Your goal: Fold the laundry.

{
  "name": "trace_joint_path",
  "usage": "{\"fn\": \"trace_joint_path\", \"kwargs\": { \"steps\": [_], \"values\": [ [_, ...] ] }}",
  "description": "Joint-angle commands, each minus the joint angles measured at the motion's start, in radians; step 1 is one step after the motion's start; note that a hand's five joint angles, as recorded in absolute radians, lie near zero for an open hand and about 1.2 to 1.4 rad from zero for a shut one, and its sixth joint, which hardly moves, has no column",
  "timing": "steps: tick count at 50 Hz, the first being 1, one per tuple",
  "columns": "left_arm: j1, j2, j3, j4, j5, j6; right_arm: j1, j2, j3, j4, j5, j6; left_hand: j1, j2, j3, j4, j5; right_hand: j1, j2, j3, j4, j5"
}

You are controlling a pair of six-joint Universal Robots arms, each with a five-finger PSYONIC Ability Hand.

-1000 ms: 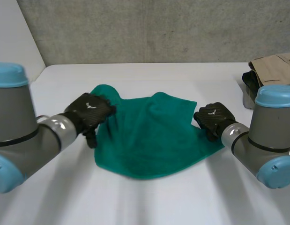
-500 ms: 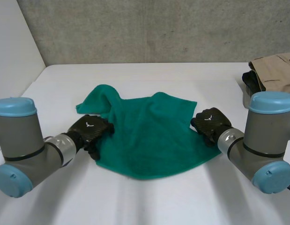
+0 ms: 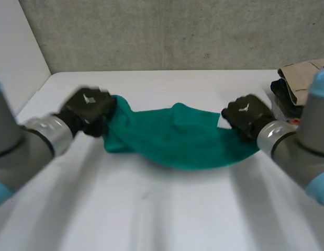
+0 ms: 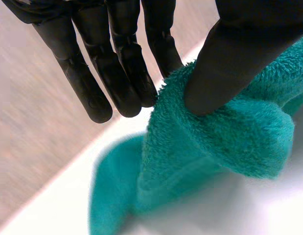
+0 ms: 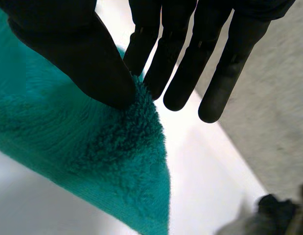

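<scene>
A teal towel (image 3: 177, 138) hangs in a sagging band between my two hands, just above the white table (image 3: 162, 209). My left hand (image 3: 88, 110) holds its left end; in the left wrist view the thumb (image 4: 229, 63) pins a towel corner (image 4: 215, 137) against the straight fingers (image 4: 117, 63). My right hand (image 3: 246, 115) holds the towel's right end; in the right wrist view its thumb (image 5: 82, 54) presses the towel's corner (image 5: 127, 147) against the fingers (image 5: 190, 58). The towel's lower fold droops toward the table.
A stack of folded clothes, tan over dark (image 3: 300, 83), lies at the table's far right edge, also at the fingertips' side in the right wrist view (image 5: 278, 215). A grey wall (image 3: 162, 31) stands behind the table.
The left hand has closed on the towel's left corner. Both hands have risen and moved back, lifting the flat towel into a hanging band.
</scene>
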Motion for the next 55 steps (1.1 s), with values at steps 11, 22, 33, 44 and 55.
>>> {"fn": "trace_joint_path", "kwargs": {
  "steps": [11,22,33,44,55],
  "values": [
    [0.022,-0.094,0.192,-0.096,-0.023,0.043,0.029,-0.003,-0.058,0.024,-0.039,0.081,0.238,0.202,0.209,0.199,0.246,0.281,0.213,0.204,0.196,0.227],
    [-0.037,-0.498,0.394,-0.047,-0.125,0.134,0.087,0.307,-0.084,-0.265,0.107,0.235,-0.23,-0.266,-0.259,-0.269,-0.222,0.281,0.213,0.204,0.196,0.227],
    [-0.076,-0.262,0.211,-0.07,-0.3,0.063,0.106,0.35,-0.098,-0.268,0.168,0.212,-0.934,-0.969,-0.963,-0.972,-0.925,0.281,0.213,0.204,0.196,0.227],
    [-0.126,-0.017,-0.309,0.063,-0.266,0.028,0.078,0.307,-0.066,-0.273,0.118,0.198,-0.661,-0.697,-0.69,-0.7,-0.653,0.281,0.213,0.204,0.196,0.227],
    [-0.006,-0.163,-0.336,0.243,-0.244,0.206,0.086,0.311,-0.049,-0.277,0.112,0.187,-0.555,-0.59,-0.584,-0.593,-0.547,0.281,0.213,0.204,0.196,0.227]
  ]
}}
